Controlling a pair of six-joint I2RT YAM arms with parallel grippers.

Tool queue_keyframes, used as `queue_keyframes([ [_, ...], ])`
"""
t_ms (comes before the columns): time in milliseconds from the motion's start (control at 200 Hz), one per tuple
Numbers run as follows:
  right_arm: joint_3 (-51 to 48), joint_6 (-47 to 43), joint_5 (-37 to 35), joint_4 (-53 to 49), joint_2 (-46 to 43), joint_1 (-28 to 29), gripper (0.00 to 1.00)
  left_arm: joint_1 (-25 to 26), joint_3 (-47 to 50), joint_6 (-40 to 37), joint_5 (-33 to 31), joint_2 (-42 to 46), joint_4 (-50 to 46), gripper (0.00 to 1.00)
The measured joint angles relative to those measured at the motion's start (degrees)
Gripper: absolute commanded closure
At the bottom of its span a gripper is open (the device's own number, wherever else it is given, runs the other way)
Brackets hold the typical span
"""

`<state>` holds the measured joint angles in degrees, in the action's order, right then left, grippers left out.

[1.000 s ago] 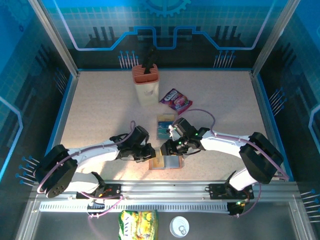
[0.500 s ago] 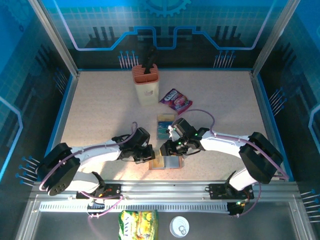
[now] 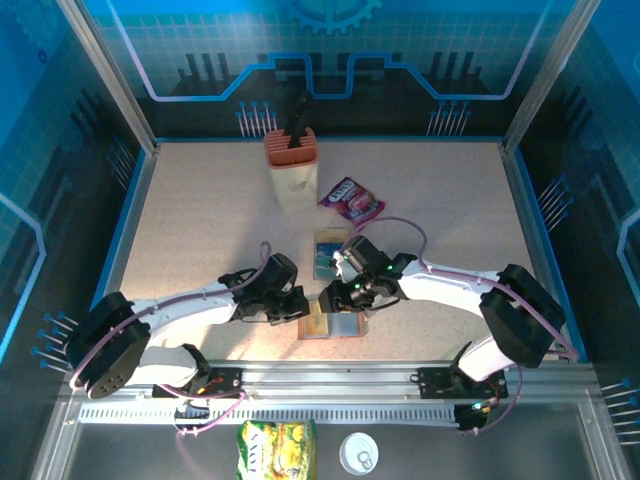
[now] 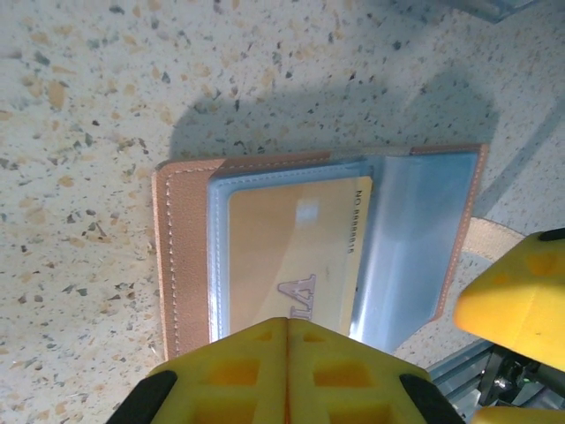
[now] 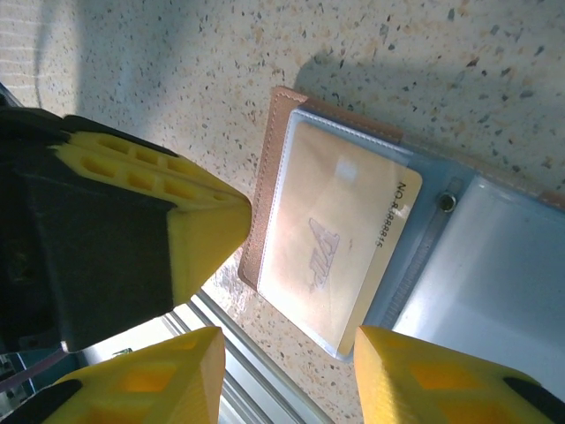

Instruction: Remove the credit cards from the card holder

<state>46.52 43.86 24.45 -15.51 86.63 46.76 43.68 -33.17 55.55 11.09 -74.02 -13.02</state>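
Salmon-brown leather lies open and flat on the speckled table (image 3: 200, 220), close to its near edge: this is the card holder (image 4: 181, 256), clear sleeves facing up. Its left sleeve has an orange-yellow card (image 4: 291, 256) inside (with digits printed along one edge, too small to read). The right sleeve (image 4: 410, 238) looks grey-blue. The left gripper (image 4: 287, 331) is down at the holder's left half. Its yellow pads are pressed together with no gap, and the tips are at the edge of the card. Whether anything thin is nipped between them cannot be told. The right gripper (image 5: 287, 349) hangs above the holder with fingers partly open, holding nothing. Just beyond the holder a clear case with something teal inside sits on the table. Farther off lies a purple packet (image 3: 351, 200), and a cream container (image 3: 291, 170) stands toward the far side.
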Motion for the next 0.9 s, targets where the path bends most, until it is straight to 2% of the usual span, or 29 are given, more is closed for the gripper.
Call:
queue_keyframes([
  [510, 0.2, 0.0, 0.0, -0.1, 0.4, 1.0, 0.56, 0.0, 0.0, 0.0, -1.0, 0.5, -0.2, 0.95],
  [900, 0.7, 0.0, 0.0, 0.8, 2.0, 1.0, 0.56, 0.7, -0.1, 0.0, -0.2, -4.9, 0.0, 1.00],
])
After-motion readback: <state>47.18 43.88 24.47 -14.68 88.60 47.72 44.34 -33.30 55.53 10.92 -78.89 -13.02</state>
